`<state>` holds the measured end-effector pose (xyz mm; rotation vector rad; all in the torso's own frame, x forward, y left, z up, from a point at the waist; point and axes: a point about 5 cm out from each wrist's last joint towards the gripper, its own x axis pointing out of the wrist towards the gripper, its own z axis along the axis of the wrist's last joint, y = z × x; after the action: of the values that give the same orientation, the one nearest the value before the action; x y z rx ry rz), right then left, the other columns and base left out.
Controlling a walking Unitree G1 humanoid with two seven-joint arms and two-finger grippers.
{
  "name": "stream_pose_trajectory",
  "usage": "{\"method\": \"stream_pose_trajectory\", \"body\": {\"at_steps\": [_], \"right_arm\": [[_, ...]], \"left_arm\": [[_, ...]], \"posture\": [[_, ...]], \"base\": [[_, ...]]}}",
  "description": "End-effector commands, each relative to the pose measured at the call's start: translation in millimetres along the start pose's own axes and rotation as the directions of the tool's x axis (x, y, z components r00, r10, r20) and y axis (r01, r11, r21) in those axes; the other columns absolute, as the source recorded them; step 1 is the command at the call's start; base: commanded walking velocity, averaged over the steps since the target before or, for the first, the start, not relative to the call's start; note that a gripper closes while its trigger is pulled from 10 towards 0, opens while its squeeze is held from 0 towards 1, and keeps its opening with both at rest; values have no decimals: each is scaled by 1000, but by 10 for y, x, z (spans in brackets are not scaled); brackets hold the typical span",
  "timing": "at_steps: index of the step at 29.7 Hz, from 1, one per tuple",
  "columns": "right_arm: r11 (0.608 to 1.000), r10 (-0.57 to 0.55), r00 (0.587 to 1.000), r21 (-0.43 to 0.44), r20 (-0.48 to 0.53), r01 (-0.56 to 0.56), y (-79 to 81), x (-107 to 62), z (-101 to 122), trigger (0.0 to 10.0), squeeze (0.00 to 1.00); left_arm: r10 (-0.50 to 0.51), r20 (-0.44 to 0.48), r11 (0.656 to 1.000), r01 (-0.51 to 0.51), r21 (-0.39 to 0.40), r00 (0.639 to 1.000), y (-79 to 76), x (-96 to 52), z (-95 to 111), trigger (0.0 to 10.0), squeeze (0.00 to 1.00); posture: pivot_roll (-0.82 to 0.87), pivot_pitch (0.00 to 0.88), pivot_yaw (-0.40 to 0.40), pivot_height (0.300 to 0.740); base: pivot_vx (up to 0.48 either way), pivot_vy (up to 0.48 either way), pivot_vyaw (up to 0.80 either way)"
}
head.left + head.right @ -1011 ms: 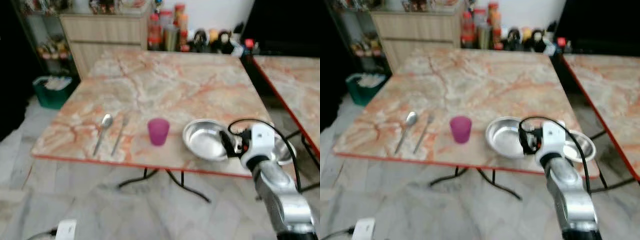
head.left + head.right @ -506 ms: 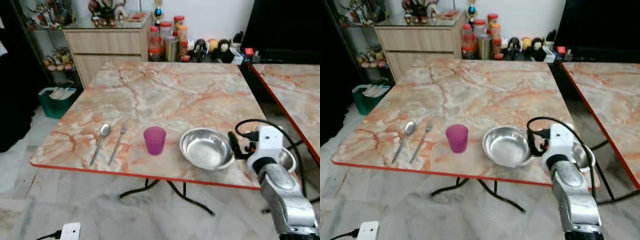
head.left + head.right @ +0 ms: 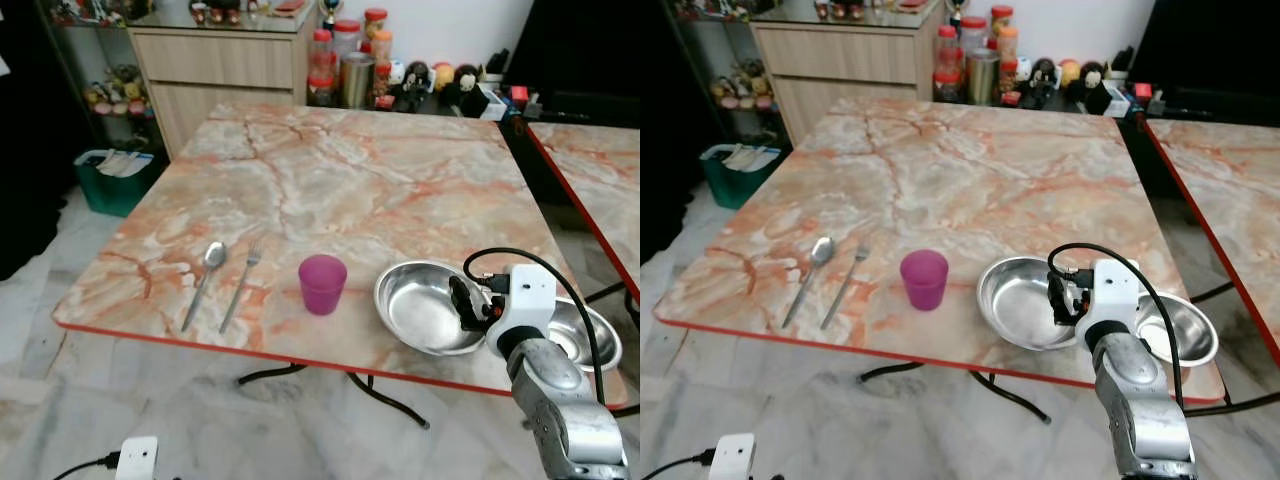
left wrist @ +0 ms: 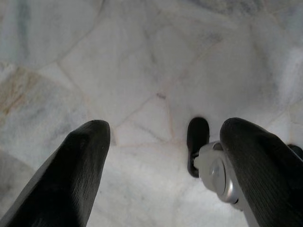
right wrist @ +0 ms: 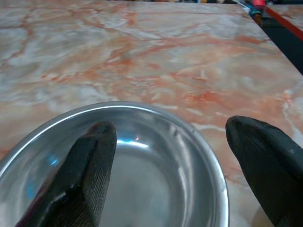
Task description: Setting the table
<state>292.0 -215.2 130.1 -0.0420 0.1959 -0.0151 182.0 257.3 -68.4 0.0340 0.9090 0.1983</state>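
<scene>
Two steel bowls (image 3: 430, 305) flank the right claw (image 3: 462, 305), fingers spread wide.

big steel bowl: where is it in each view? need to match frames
Left eye view: large steel bowl, low right, at the right gripper.
Right eye view: low, right of centre.
Right wrist view: between the open fingers.
Left wrist view: floor.
Shared landmark: purple cup.

shiny steel bowl (image 3: 430, 308) on glossy marble table (image 3: 330, 180).
</scene>
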Motion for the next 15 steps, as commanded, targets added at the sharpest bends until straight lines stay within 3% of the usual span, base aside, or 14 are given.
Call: {"method": "stream_pose_trajectory", "body": {"at_steps": [1,5,15], "right_arm": [[999,5,1000,-34,-3,-5,-57,-45,-7,10000,0],[999,-29,1000,-40,-11,29,-159,-95,-28,10000,0],[1000,-29,999,6,-18,29,-189,-132,-81,10000,0]], "left_arm": [[2,-22,1000,-1,23,1000,23,-10,-50,10000,0],[3,-21,1000,-2,20,1000,27,-10,-48,10000,0],[-5,-20,1000,5,29,1000,23,-9,-44,10000,0]], "posture": [[-18,96,-22,740],[-18,96,-23,740],[-22,95,-20,740]], "base": [[0,0,0],[0,0,0],[0,0,0]]}}
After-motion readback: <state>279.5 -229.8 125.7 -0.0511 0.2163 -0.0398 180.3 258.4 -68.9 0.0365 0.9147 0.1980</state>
